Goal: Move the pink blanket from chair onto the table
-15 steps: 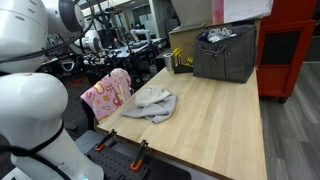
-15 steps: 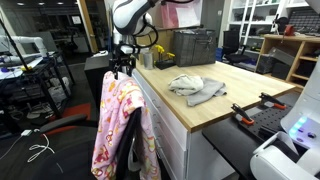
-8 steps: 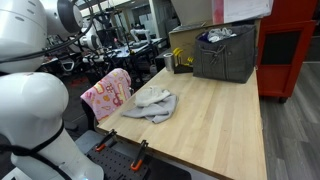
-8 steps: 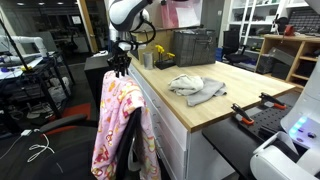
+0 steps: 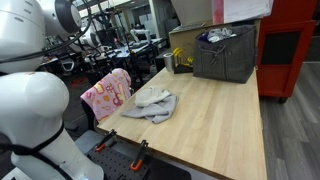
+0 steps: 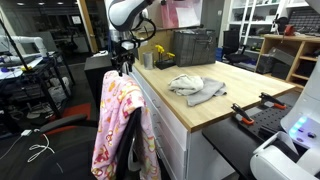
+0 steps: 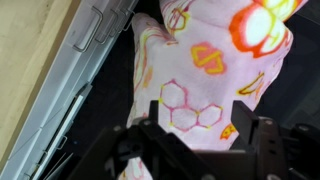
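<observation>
**Gripper poised over pink blanket on chair**

Your gripper hovers just above the pink blanket, which hangs draped over the chair beside the table, none of it on the tabletop. In the wrist view the jaws stand wide apart, holding nothing. A grey cloth lies on the table.

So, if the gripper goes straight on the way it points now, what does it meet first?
Most likely the pink blanket, which hangs directly ahead of the open gripper; the gap between them is unclear.
</observation>
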`<state>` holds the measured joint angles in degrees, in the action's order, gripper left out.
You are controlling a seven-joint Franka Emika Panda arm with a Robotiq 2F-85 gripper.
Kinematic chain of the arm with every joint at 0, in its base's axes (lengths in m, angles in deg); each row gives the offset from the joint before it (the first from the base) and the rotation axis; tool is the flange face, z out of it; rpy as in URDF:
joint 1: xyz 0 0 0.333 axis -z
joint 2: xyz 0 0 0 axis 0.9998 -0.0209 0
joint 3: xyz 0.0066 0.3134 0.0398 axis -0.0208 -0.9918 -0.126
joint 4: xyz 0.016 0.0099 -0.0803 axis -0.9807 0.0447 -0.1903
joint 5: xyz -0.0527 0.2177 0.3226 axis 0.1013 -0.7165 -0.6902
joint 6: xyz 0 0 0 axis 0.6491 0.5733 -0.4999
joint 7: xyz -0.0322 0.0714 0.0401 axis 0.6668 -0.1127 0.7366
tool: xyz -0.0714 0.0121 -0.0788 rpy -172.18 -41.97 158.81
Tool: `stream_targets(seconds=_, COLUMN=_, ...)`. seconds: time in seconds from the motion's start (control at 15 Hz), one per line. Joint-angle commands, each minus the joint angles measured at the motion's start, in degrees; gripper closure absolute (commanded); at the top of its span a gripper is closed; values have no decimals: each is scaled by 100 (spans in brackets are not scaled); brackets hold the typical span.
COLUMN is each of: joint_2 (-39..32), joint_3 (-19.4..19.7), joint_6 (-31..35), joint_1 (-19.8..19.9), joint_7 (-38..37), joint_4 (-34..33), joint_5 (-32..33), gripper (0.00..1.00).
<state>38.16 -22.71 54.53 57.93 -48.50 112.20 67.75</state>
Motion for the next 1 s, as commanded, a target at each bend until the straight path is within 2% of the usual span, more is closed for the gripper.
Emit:
stream_targets(seconds=0.0, joint_2=-108, joint_3=48, joint_6=-295, joint_1=-36, joint_7=87, joint_4=-145, joint_5=-2, gripper=0)
stream_targets(seconds=0.13, joint_2=-223, joint_3=-24, joint_6=-294, joint_1=-29, joint_7=103, joint_4=-191, joint_5=-102, gripper=0)
stream_targets(seconds=0.2, joint_2=-286, joint_3=-60, joint_6=-276, joint_1=-28, joint_7=117, joint_4=-209, joint_5=-149, gripper=25)
stream_targets(seconds=0.33, joint_2=-369, joint_3=-83, joint_6=-292, joint_1=-61, joint_7=107, joint_4=-224, joint_5=-180, gripper=28)
stream_targets(seconds=0.8, joint_2=-254, joint_3=-94, joint_6=-266, joint_1=-34, joint_7=49, joint_4=-179, joint_5=-119, gripper=80)
stream_targets(seconds=0.93, joint_2=-218, joint_3=-100, joint_6=-265, joint_1=-42, joint_7=39, joint_4=-206, joint_5=-112, gripper=92)
